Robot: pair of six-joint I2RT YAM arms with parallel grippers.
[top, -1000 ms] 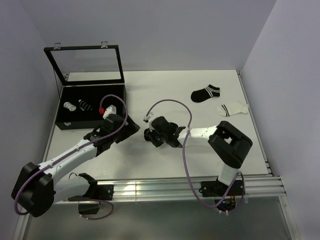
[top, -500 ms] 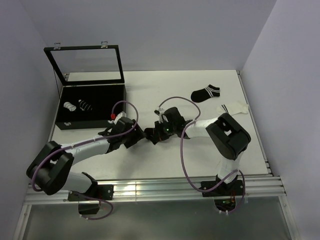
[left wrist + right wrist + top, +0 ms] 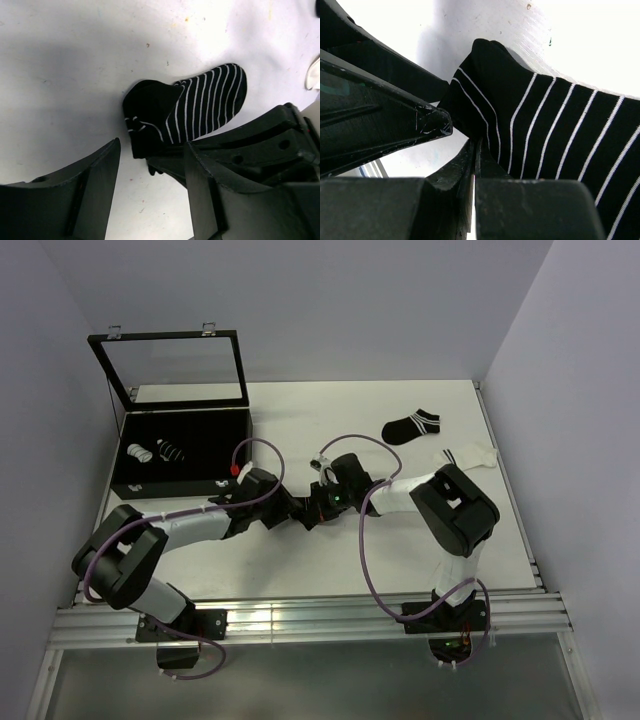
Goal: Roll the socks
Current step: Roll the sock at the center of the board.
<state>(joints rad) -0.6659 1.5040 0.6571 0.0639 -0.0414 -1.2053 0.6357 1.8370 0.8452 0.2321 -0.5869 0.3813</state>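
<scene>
Near table centre in the top view, left gripper (image 3: pixel 291 508) and right gripper (image 3: pixel 312 512) tip to tip, hiding the spot between them. At 1 o'clock from that meeting, well apart, a flat black ankle sock with white cuff bands (image 3: pixel 411 426). At 4 o'clock of it, a flat white ankle sock with black bands (image 3: pixel 466 456). At 10 o'clock, a black box with raised glass lid (image 3: pixel 185 488), holding two small rolled sock bundles (image 3: pixel 141 453). No telling either jaw state from up here.

From the left wrist: black ankle sock with thin white stripes (image 3: pixel 205 105) flat on the white table (image 3: pixel 65 55), toe toward 2 o'clock, cuff end folded over at 9 o'clock. Left fingers (image 3: pixel 92 192) moderately apart, clamping nothing, the folded end just entering the gap. Right gripper's dark body at 4 o'clock, over the sock's near edge. Judged best: close only on the doubled cuff, clear of the neighbouring finger. Then turn toward the toe, keeping the fold tight against slackening.

From the right wrist: jaws pressed flat together on the striped sock's edge at 6 o'clock, a pinch unseen from above or from the left wrist. Left gripper's fingertip (image 3: pixel 437 125) just beside the cuff corner at 9 o'clock, apparently not touching, though hard to be sure.
</scene>
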